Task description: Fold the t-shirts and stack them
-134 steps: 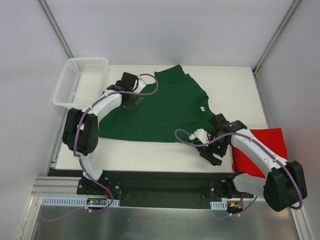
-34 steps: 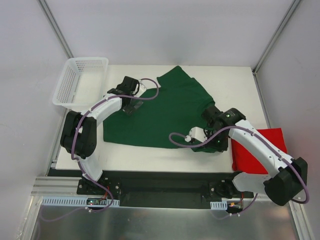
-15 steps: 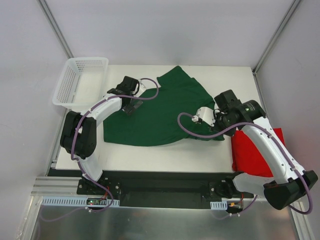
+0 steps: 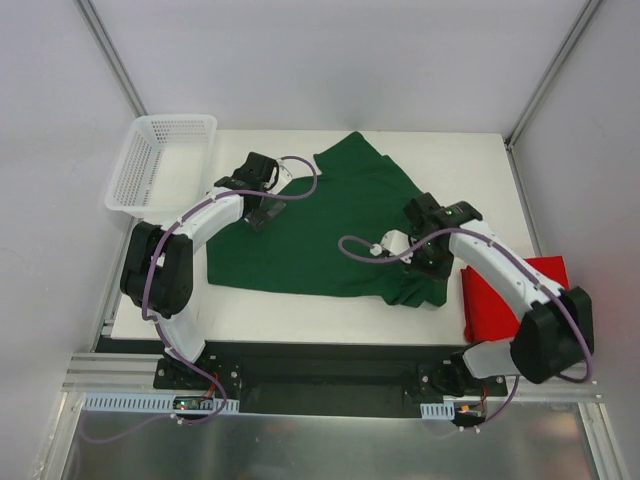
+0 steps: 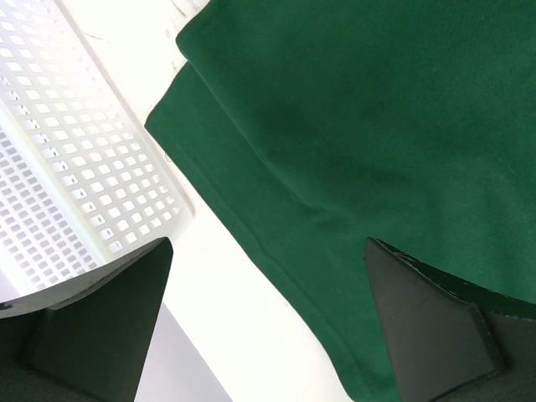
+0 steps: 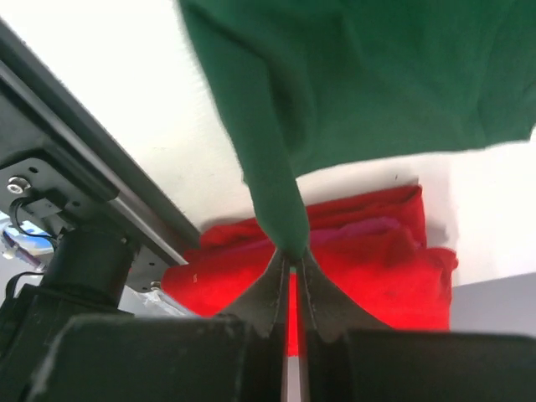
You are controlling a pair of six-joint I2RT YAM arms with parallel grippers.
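Pinching a fold of the green t-shirt (image 4: 320, 230) spread across the table (image 4: 300, 302), right gripper (image 6: 290, 261) fingers clamped on the cloth, red t-shirt (image 4: 505, 300) lying at the right edge, left gripper (image 5: 266, 251) fingers wide apart over green cloth beside the white basket (image 4: 150, 165).

The spread t-shirt (image 4: 320, 230) lay on the table (image 4: 300, 310) between the left gripper (image 4: 257, 214) and right gripper (image 6: 291, 266). The basket (image 4: 135, 175) lay left of the left gripper, and the folded t-shirt (image 4: 482, 315) right of the right gripper.

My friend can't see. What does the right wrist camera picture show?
The right claw is shut on a pulled-up fold of the green t-shirt. Behind it lie the red t-shirt and the white table.
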